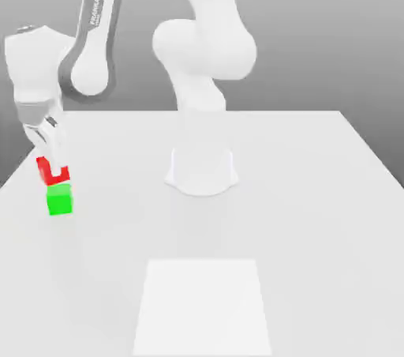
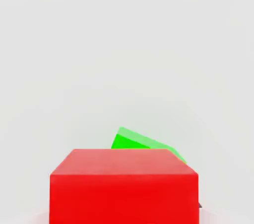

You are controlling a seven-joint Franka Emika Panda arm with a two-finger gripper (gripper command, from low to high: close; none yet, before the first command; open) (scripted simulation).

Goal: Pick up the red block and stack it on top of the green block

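At the left edge of the exterior view, the red block [image 1: 53, 171] is held clamped between the narrowed jaws of the gripper [image 1: 54, 166], directly above the green block [image 1: 59, 199], which rests on the white table [image 1: 316, 213]. In the hand view, the green block [image 2: 144, 142] is seen peeking out just beyond the red block [image 2: 124, 186]. A slight offset appears to remain to be corrected before lowering.
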